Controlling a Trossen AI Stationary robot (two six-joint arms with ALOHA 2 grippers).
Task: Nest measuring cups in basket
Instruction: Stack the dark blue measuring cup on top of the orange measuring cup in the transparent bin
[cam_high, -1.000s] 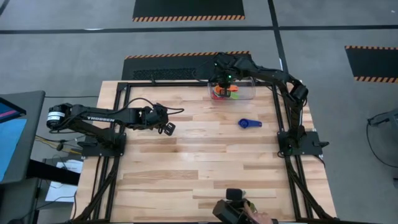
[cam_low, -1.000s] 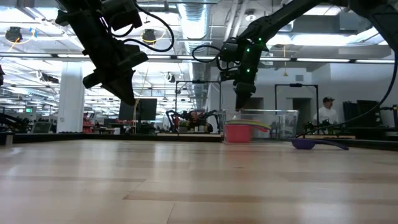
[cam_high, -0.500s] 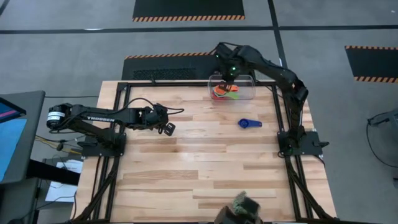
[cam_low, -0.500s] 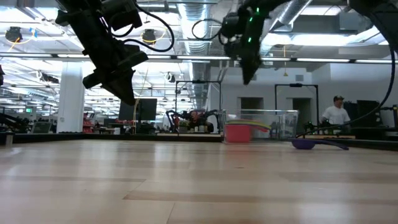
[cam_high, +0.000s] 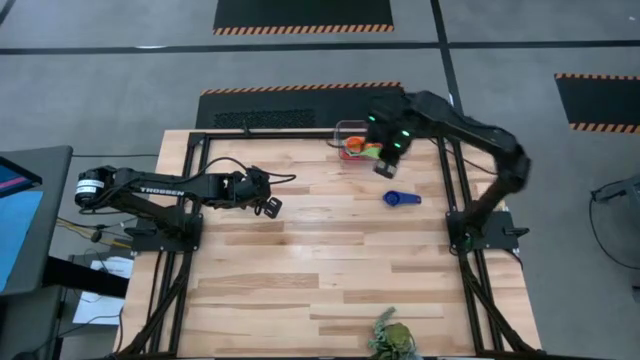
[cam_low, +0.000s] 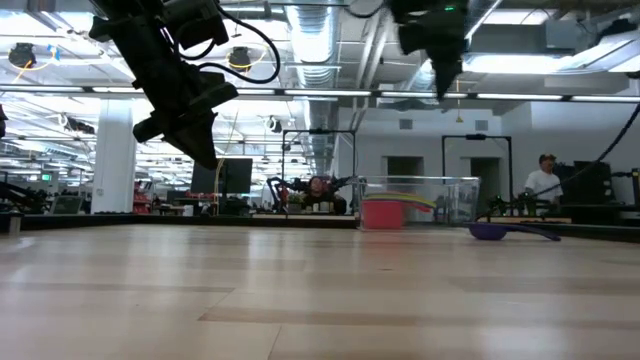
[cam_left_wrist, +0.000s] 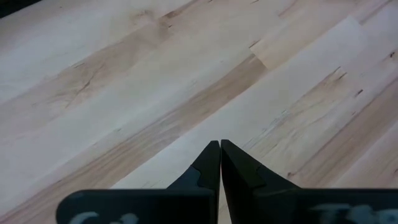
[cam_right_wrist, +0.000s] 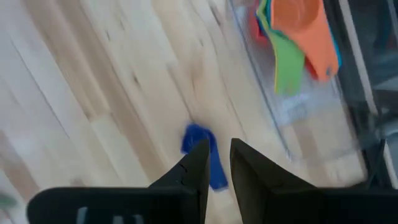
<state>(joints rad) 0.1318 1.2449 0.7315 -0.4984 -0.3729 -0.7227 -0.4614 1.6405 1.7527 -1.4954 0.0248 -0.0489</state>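
The pale wooden plank counter (cam_high: 320, 260) carries a small clear rectangular plastic basket (cam_high: 352, 130) at its twelve o'clock edge, with red, green and orange scoops (cam_right_wrist: 298, 37) stacked inside. The left tool (cam_left_wrist: 220, 163) is clenched, empty, parked toward nine o'clock. The right tool (cam_high: 385, 165) hangs just off the basket, slightly parted, grasping nothing. The dark blue plastic measuring cup (cam_high: 401, 198) lies alone at about two o'clock. Risk: narrow jaws may shove the flat handle aside; a tilted drop could miss nesting.
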